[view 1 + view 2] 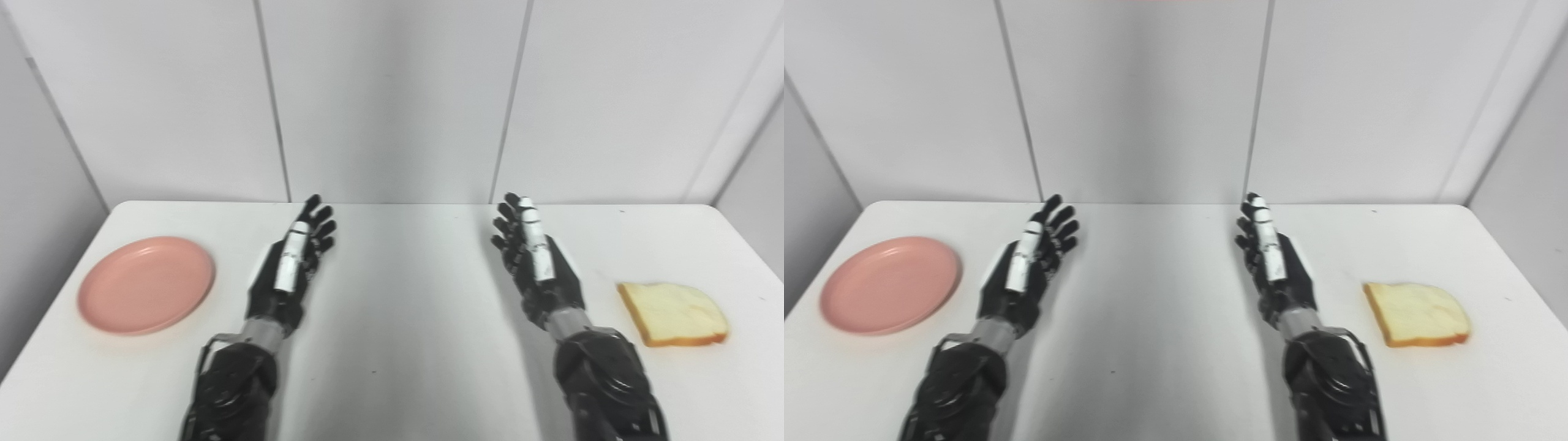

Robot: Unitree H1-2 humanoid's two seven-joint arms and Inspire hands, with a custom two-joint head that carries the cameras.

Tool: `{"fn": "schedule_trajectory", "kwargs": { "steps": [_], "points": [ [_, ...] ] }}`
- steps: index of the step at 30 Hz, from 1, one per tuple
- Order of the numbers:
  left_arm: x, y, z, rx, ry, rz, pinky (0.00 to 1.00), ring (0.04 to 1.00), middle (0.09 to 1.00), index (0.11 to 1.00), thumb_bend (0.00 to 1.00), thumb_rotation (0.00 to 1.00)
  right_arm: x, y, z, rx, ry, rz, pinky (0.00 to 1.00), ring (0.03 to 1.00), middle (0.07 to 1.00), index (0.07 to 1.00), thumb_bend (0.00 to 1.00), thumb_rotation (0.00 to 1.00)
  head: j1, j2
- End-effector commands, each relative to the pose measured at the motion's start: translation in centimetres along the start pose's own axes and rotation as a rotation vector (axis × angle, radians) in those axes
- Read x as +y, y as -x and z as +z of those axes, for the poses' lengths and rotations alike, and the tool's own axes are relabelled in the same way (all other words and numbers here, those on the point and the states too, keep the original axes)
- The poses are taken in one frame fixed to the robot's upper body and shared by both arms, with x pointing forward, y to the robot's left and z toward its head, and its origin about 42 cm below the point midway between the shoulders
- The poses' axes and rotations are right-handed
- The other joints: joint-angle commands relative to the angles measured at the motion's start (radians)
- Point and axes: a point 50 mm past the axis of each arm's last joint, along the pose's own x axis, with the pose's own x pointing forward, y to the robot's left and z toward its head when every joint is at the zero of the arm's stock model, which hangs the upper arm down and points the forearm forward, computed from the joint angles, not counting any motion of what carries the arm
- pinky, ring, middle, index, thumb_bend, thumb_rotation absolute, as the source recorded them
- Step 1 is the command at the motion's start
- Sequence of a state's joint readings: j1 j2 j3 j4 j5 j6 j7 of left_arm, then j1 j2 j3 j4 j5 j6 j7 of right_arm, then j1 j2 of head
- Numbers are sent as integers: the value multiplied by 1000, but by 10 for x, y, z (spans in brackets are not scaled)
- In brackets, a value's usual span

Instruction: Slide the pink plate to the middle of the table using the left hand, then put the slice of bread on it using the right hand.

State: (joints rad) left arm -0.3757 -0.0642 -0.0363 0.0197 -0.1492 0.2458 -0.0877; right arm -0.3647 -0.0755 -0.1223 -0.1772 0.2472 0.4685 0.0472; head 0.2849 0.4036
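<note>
Far left: the pink plate [146,285] lies flat on the white table [404,343], close to the left edge and empty. It sits just left of the left hand [293,263], apart from it, with a strip of bare tabletop between the plate's rim and the hand.

The left hand is raised over the table, palm turned inward, fingers [318,223] spread and extended toward the back wall [392,98]. It holds nothing. Its lower edge does not touch the surface.

The middle of the table, between the two hands, carries no object.

The right hand [536,260] mirrors the left: palm inward, fingers apart and pointing away, nothing in its grasp.

Far right: the slice of bread [672,313] lies flat on the table, crust along its near and left sides. It is to the right of the right hand's wrist, near but clearly not touching.
</note>
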Motion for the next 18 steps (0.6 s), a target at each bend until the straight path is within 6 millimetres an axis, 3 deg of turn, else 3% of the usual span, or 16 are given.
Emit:
{"fn": "schedule_trajectory", "kwargs": {
  "steps": [1,7,18],
  "points": [
    [-13,-16,20,-91,-2,-35,990,974,974,964,391,1000,0,-3,16,-77,11,27,1000,1000,1000,1000,191,1000,27,-10],
    [-24,-22,11,-98,-8,-28,965,963,966,955,378,1000,-6,-2,18,-80,7,31,1000,1000,1000,1000,168,1000,74,-27],
    [-28,-25,10,-99,-12,-23,967,957,960,952,370,1000,0,1,24,-82,-1,37,1000,1000,1000,1000,119,1000,78,-31]
  ]
}}
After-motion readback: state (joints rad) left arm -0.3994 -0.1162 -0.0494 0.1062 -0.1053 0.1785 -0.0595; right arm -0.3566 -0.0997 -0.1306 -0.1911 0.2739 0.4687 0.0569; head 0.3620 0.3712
